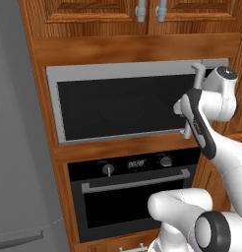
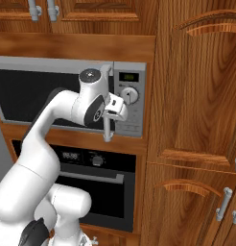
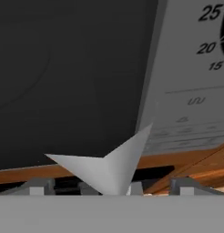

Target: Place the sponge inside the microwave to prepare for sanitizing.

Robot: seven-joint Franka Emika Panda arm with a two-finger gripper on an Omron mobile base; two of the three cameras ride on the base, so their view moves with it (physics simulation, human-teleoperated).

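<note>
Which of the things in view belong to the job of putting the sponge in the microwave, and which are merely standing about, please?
Belonging to the job:
- microwave, door shut
- its bar handle
- gripper, jaws open at the handle

Standing about:
- black oven below the microwave
- wooden cabinets
- grey fridge

Arm reaches up and forward, elbow bent, wrist turned sideways. Gripper (image 2: 112, 115) sits high, at the far right in the left base view, jaws spread wide, the microwave's bar handle between them.
</note>
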